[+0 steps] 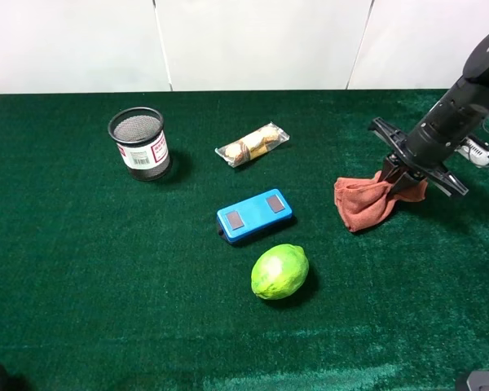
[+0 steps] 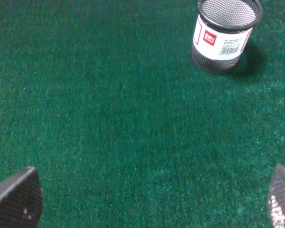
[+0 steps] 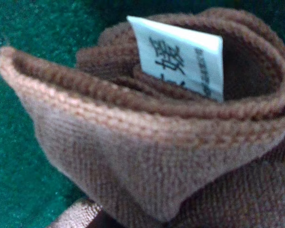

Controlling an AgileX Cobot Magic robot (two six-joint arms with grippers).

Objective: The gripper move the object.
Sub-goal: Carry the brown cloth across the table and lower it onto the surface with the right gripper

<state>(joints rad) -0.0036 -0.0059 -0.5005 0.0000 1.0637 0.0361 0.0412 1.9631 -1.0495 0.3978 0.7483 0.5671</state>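
**Item 1. Cloth** (image 1: 363, 204): reddish-brown, woven, with a white printed label (image 3: 180, 57). It lies near the right edge of the bench (image 1: 81, 269), in the far half. One end is drawn up into a peak and the lower folds appear to rest on the surface. This is judged to be the object to move, being the only thing in hold.

**Item 2. Right end effector** (image 1: 398, 177): angled down onto the cloth's raised end and closed on the bunched fabric. The pinch on a gathered fold, rather than a flat edge, probably gives a surer hold on limp material. The right wrist view is filled by cloth, so the fingers themselves do not show.

**Item 3. Left end effector** (image 2: 147, 202): fingers spread wide, holding nothing, over bare felt toward the near left corner and clear of the work.

**Item 4. Bystanders, untouched and well apart from one another.**
- Mesh cup (image 1: 138, 142), upright, far left.
- Wrapped snack (image 1: 253, 144), far centre.
- Blue box (image 1: 254, 215), centre.
- Green citrus fruit (image 1: 279, 271), just nearer than the box.

**Item 5. Surroundings.**
- Surface: dark green felt, soft pile, likely to drag on the cloth.
- Room: plain white wall panels (image 1: 253, 41) behind the far edge.
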